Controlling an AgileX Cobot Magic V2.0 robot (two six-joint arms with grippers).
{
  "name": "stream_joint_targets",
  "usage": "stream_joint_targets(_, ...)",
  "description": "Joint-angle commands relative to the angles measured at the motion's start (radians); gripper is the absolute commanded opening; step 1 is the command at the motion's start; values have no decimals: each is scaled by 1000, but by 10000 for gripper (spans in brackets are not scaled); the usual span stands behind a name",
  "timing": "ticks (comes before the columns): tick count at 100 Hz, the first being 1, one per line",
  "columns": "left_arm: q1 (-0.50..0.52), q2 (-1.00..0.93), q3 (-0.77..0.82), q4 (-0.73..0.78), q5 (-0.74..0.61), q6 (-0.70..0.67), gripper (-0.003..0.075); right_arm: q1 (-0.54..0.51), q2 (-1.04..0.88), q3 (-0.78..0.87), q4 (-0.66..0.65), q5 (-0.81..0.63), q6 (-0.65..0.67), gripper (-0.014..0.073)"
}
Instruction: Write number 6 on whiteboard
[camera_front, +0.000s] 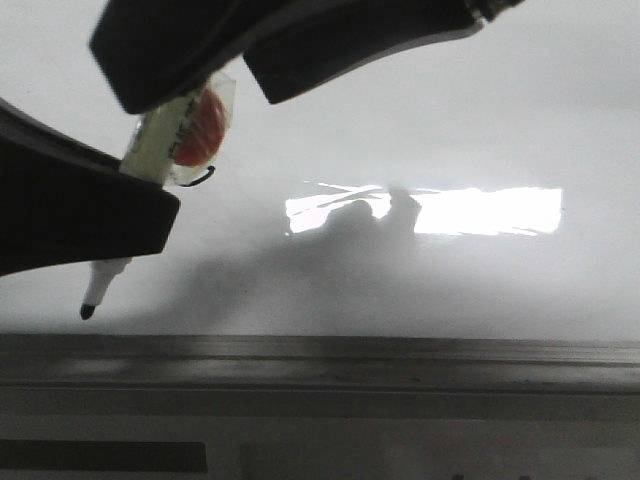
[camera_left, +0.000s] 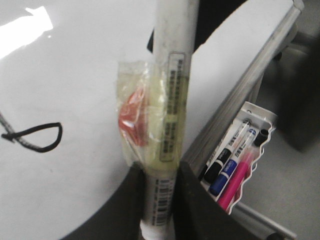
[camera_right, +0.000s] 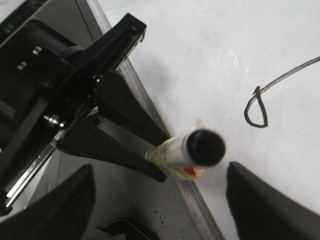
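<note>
Above whiteboard (camera_front: 450, 120), marker (camera_left: 167, 125) in left jaws

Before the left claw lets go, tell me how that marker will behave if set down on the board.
The marker is a smooth round tube, so it would probably roll on the glossy whiteboard. The taped lump on its side might stop it. It looks stiff and light.

Robot body: matt black claws on both arms.
Left claw (camera_right: 150, 157): two black, wedge-shaped fingers (camera_right: 107, 150) tapering to thin tips, on a black angular bracket with a straight slotted rail; small silver screws and a metal pin show on the mount. Right claw (camera_right: 160, 210): two broad, rounded black fingers (camera_right: 62, 207); in the front view one finger shows a pale edge strip.
</note>
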Motion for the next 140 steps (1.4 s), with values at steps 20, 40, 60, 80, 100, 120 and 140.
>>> stream_joint_targets(20,170,-14,-33,-516,-86,-16,-20,-6,-28,-30,7,-71,-9,549)
stream_joint_targets(40,270,-14,-37,-597,-33,-16,-20,-6,-28,-30,13,-52,-9,521)
stream_joint_targets(60,272,9,-43,-558,-18,-16,-20,-6,-28,-30,13,-51,-8,521)
stream_joint_targets(80,270,60,-90,-551,43,-14,-20,-6,-28,-30,13,-48,-8,521)
stream_joint_targets(100,270,68,-95,-551,34,-14,-17,-6,-28,-30,13,-47,-8,521)
stream_joint_targets(120,270,68,-95,-553,32,-14,258,-6,-28,-30,13,-42,-8,521)
stream_joint_targets(140,270,66,-95,-555,32,-16,389,-6,-28,-30,13,-41,-8,521)
